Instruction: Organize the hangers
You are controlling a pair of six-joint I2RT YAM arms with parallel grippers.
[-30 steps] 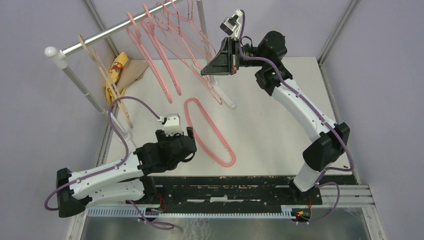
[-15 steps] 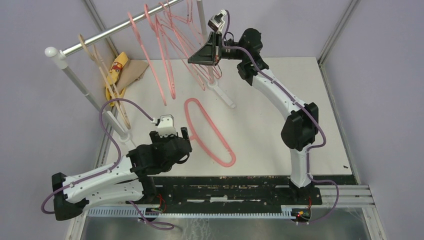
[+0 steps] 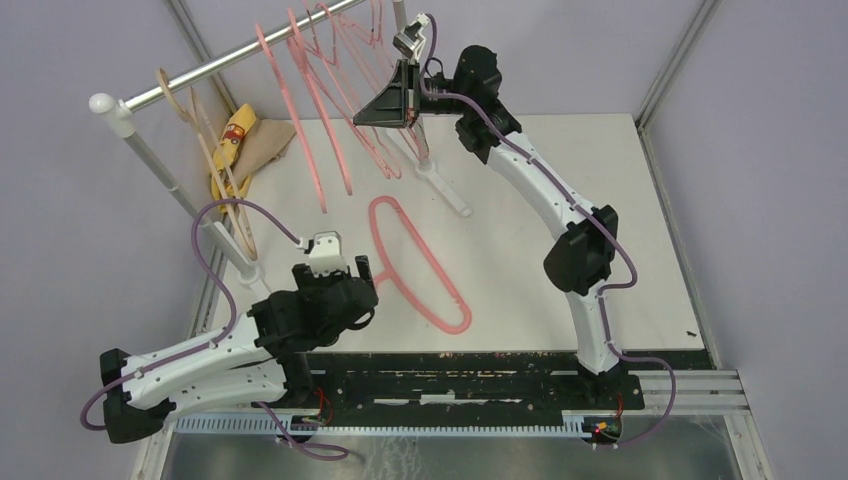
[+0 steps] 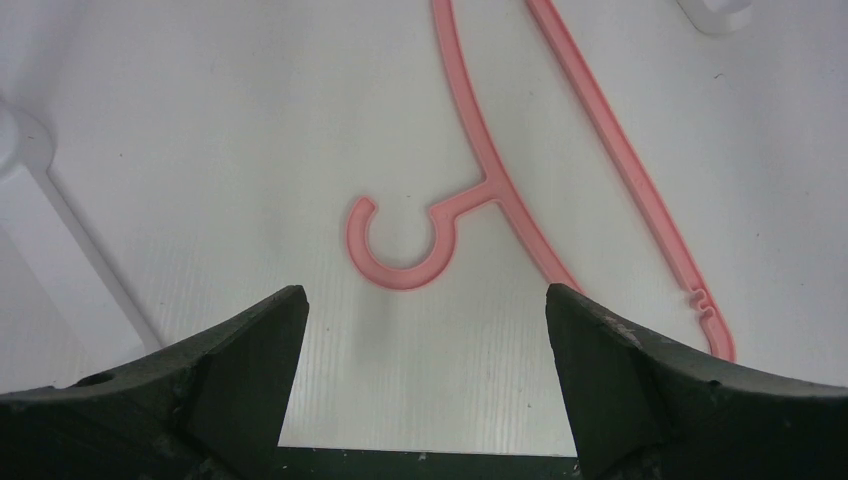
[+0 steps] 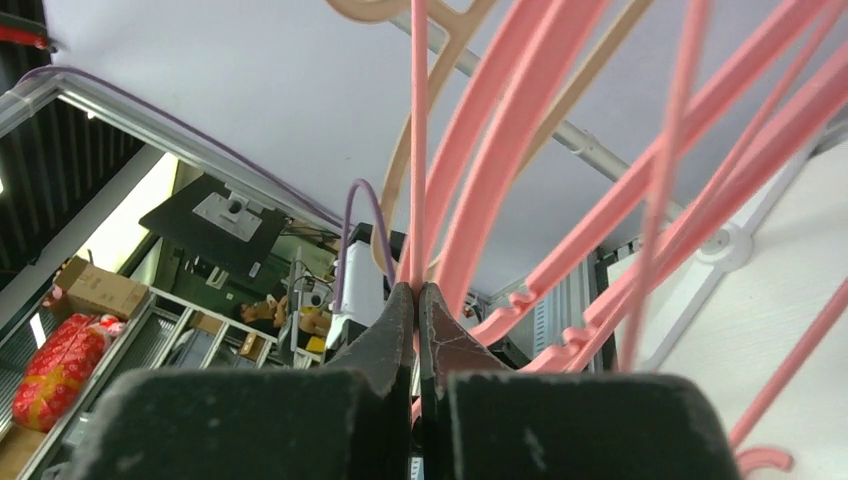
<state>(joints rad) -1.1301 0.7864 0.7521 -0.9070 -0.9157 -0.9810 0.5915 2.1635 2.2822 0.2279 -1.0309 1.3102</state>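
Gripping a thin pink hanger [image 5: 416, 150] is the right end effector [image 5: 418, 298]; the left end effector [image 4: 422, 300] gapes.

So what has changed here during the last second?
The right hand, shut on a thin pink hanger, moved left along the rail, swinging the hung hangers leftward. The left hand, open, drew slightly left. The pink hanger on the table stayed put.

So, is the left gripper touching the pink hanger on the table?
Apart: the open left gripper is held well above the pink hanger.
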